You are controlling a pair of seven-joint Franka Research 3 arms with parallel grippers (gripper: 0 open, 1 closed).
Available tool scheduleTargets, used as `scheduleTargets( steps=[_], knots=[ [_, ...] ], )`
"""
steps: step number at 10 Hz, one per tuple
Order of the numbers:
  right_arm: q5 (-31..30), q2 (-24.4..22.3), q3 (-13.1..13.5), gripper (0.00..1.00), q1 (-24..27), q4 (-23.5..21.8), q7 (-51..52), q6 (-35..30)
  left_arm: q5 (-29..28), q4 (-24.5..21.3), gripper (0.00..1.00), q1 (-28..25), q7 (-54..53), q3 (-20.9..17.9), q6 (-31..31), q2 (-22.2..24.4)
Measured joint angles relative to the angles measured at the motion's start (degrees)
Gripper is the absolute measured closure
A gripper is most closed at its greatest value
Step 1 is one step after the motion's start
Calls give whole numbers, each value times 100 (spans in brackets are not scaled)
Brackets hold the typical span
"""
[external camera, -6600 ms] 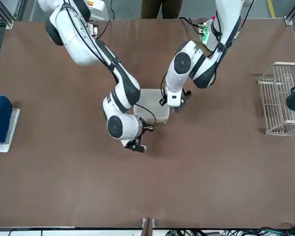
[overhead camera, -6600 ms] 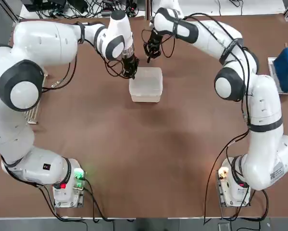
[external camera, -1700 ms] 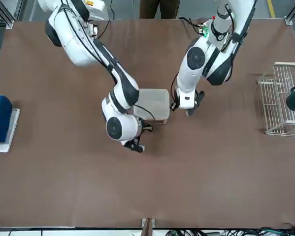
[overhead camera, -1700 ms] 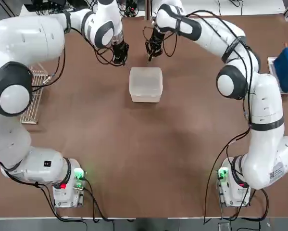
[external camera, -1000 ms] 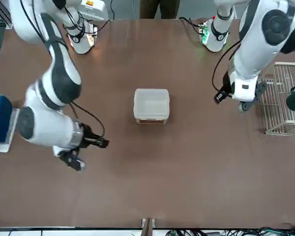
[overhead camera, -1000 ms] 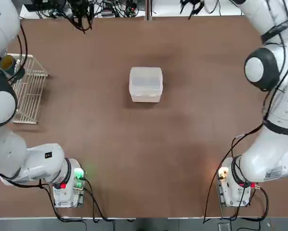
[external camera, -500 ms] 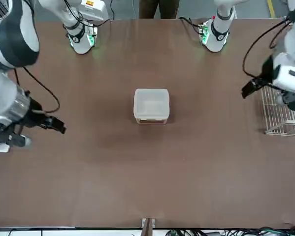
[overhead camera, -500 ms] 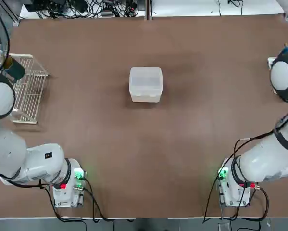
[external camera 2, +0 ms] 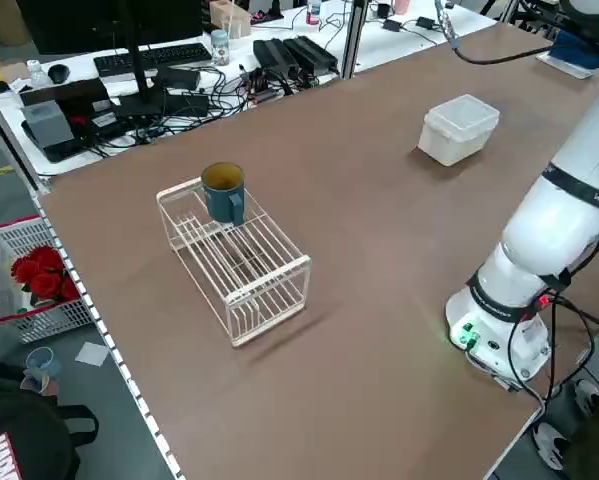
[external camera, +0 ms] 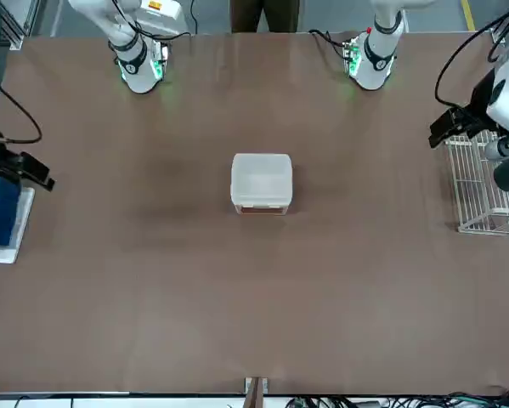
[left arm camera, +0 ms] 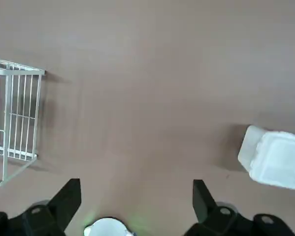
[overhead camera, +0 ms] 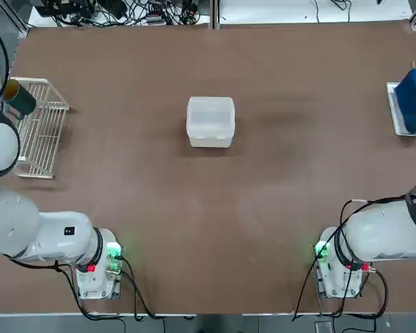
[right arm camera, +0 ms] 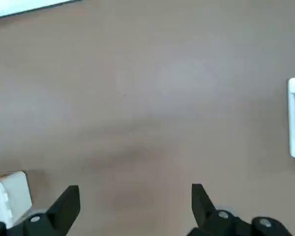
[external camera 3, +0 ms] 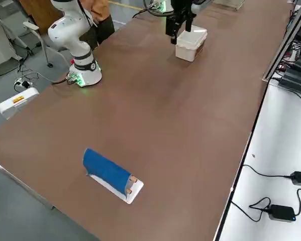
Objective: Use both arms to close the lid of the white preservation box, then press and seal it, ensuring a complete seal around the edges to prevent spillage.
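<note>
Jaws spread wide, both empty.
Left gripper (left arm camera: 137, 189) hangs near the white wire basket (overhead camera: 41, 132); the smooth, translucent, round-cornered plastic box (overhead camera: 210, 121), lidded, sits between the arms, squared to the table (overhead camera: 214, 229), long axis unclear; right gripper (right arm camera: 136, 191) hovers near the curved blue piece (external camera: 1, 208).

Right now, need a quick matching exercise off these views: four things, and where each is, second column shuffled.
Things
1. white box
2. mug
3. blue piece
4. left gripper

Places and states
A. lying on a white tray at the robot's right side of the table
B. open, nothing between its fingers, up by the wire rack
C. standing on the table, lid on, no gripper touching it
D. sitting on the wire rack at the robot's left side

Pairs
1-C
2-D
3-A
4-B
</note>
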State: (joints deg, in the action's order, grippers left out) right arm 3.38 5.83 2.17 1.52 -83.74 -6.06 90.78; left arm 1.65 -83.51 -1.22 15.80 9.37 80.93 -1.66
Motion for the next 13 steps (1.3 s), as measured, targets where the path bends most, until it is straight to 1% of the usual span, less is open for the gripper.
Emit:
scheduleTargets(
  steps=[2, 4, 8, 11, 13],
  knots=[
    [-4, -55, -106, 0, 112, -7, 133, -114, 99, 21, 0, 43, -336, -12, -4, 42],
    [-55, -141, -246, 0, 123, -81, 133, -168, 99, 35, 0, 125, -342, -25, -9, 224],
    [-288, -237, -272, 0, 142, -195, 134, -61, 74, 108, 0, 102, -321, -94, -10, 305],
    [-351, -460, -271, 0, 142, -588, 134, 411, -80, 106, 0, 109, -325, -22, -10, 288],
    [-352, -653, -277, 0, 140, -802, 134, 508, -80, 98, 0, 103, -340, -23, -10, 249]
  ],
)
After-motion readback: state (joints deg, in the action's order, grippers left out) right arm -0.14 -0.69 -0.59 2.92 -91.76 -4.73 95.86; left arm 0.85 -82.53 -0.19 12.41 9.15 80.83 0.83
